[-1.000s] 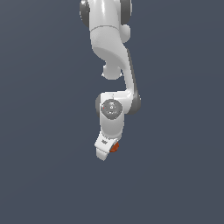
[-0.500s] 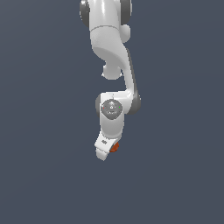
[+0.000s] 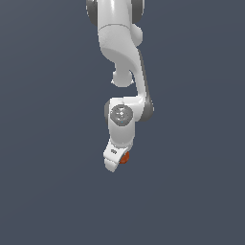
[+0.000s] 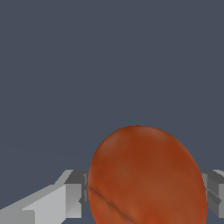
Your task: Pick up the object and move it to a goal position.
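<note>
The small orange-red ball (image 3: 125, 158) sits between the fingers of my white gripper (image 3: 118, 161), at the lower middle of the exterior view. Most of it is hidden behind the gripper body there. In the wrist view the ball (image 4: 146, 177) fills the space between the two grey fingers (image 4: 72, 192), which press on it from both sides. My gripper is shut on the ball and holds it tilted, in front of the plain dark background.
The white arm (image 3: 122, 62) reaches down from the top of the exterior view to the wrist joint (image 3: 120, 115). Only a uniform dark grey-blue background shows around it.
</note>
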Motion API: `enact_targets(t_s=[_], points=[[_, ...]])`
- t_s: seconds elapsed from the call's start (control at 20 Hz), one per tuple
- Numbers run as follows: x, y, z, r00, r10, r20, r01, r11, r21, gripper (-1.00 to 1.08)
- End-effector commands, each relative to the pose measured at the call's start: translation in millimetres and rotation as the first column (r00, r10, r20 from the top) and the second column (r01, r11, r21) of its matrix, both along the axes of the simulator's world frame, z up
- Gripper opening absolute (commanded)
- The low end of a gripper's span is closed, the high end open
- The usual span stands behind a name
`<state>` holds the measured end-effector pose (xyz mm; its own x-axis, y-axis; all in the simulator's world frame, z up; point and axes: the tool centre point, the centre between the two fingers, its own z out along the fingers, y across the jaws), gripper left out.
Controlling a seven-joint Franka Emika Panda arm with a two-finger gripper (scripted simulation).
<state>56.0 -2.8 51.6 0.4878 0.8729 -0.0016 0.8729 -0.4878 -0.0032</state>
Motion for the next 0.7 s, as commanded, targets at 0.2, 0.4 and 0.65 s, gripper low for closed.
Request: enact_targets(t_s=[0.2,0.4,0.65], points=[[-21,-3,14,1.000,0.000,0.003,0.000,1.000,-0.001,-1.00],[-42,-6,25,1.000,0.000,0.003,0.000,1.000,-0.001,-1.00],[-64,-10,38,1.000,0.000,0.003,0.000,1.000,-0.001,-1.00]])
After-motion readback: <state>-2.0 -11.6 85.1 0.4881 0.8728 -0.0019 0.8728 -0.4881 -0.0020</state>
